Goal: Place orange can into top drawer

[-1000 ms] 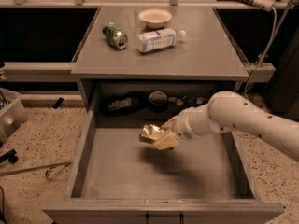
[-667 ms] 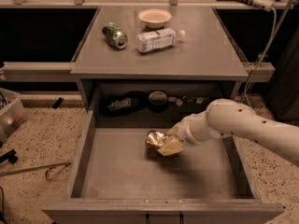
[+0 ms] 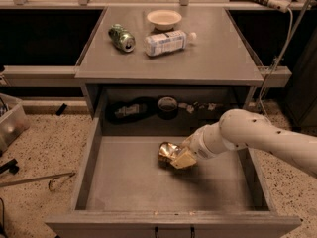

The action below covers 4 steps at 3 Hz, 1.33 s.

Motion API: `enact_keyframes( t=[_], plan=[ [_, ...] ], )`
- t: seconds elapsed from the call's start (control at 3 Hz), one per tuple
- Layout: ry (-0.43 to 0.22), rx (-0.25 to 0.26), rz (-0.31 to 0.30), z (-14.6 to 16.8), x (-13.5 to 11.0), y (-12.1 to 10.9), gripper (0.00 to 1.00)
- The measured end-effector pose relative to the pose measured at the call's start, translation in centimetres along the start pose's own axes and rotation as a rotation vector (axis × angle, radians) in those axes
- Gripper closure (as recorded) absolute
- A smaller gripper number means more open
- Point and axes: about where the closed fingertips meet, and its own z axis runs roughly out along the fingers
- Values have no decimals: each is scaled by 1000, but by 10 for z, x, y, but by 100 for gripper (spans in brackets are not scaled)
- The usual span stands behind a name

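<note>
camera view: the orange can (image 3: 166,151) is in the gripper (image 3: 181,157), whose pale fingers (image 3: 186,159) are starting to open around it, inside the open top drawer (image 3: 124,187), near the middle of its floor. compared with a second ago, the can has been carried slightly right and lower, close to the bare bottom; whether contact is made cannot be told. the placing is judged nearly done, with only release and withdrawal left. the green can (image 3: 122,37), the white-labelled bottle (image 3: 167,42) and the bowl (image 3: 164,19) are seen unmoved on the cabinet top (image 3: 218,58)
</note>
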Motion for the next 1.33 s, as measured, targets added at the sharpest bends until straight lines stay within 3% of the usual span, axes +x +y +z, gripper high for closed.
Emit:
enact_keyframes(
  t=[1.0,1.33],
  plan=[
    [0,0,0,0,0,0,15],
    [0,0,0,0,0,0,0]
  ],
)
